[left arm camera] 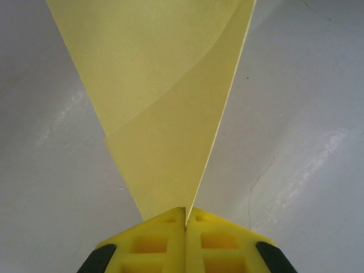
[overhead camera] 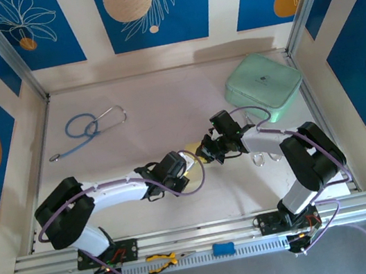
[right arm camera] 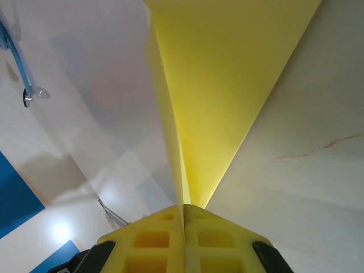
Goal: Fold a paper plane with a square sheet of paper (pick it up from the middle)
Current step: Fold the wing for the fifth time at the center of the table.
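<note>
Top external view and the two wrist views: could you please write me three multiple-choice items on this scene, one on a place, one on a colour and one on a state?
1. Seen from above, where on the table does the mint-green case lie?
A) near left
B) far right
C) between the arm bases

2. What colour is the paper?
A) white
B) blue
C) pale yellow

3. In what state is the left gripper?
A) open above the paper
B) shut on the paper
C) shut on nothing

Answers:
1 B, the case sits in the far right corner of the table.
2 C, both wrist views show a pale-yellow sheet.
3 B, its jaws meet with the paper's narrow end pinched between them.
</note>
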Motion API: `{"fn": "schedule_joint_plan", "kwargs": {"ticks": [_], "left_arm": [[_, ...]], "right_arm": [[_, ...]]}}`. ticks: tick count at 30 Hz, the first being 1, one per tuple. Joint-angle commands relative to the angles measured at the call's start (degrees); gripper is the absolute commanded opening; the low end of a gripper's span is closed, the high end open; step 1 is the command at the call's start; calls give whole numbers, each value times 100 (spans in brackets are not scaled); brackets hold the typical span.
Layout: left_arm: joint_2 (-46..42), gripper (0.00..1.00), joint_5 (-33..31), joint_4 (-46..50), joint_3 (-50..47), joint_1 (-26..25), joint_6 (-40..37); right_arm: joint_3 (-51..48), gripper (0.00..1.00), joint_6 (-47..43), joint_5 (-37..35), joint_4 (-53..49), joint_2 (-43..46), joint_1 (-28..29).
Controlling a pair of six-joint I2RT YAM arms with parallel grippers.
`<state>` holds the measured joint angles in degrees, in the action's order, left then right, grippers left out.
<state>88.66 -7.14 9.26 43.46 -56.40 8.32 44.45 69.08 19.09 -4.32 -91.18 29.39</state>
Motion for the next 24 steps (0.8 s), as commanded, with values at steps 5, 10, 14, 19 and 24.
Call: {"fn": "schedule_joint_plan", "kwargs": {"ticks": [5, 10, 14, 19, 24], "left_arm": [[51, 0, 203, -64, 125, -47, 16], [188, 0, 809, -279, 104, 29, 312], [295, 0, 1574, -619, 44, 195, 581], [416, 0, 2269, -933, -17, 355, 775], [551, 0, 2902, -1335, -151, 575, 1062]], "right_arm": [[103, 15, -268, -36, -508, 237, -21], [248, 33, -691, -1065, -1634, 813, -24], [-206, 41, -780, -1393, -1503, 1531, -156], [-682, 41, -1053, -1362, -934, 2066, -189], [-883, 36, -1488, -1099, -363, 2189, -19]]}}
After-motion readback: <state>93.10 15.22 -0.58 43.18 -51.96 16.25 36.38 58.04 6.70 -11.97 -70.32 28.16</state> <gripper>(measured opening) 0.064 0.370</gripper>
